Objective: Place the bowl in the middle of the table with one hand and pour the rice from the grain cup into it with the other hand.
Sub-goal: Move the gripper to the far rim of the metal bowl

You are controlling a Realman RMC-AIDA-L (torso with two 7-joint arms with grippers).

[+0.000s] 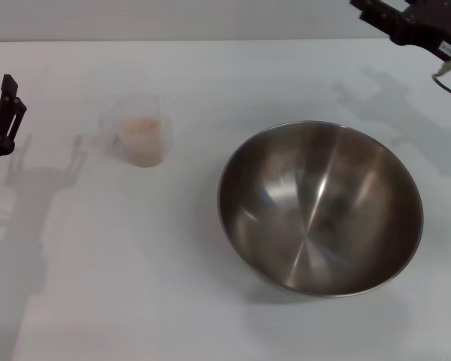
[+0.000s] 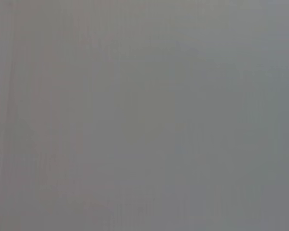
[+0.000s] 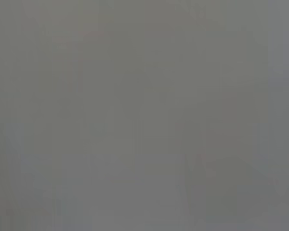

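The large steel bowl (image 1: 320,207) stands upright and empty on the white table (image 1: 135,286), right of the middle. The clear grain cup (image 1: 139,129) stands upright to its left, holding pale rice (image 1: 144,133). My left gripper (image 1: 4,113) is at the left edge, well left of the cup and apart from it. My right gripper (image 1: 376,11) is at the top right corner, beyond the bowl and not touching it. Both wrist views show only flat grey, with none of these things in them.
The table's far edge (image 1: 210,40) runs across the top of the head view. A cable (image 1: 449,79) hangs from the right arm at the right edge.
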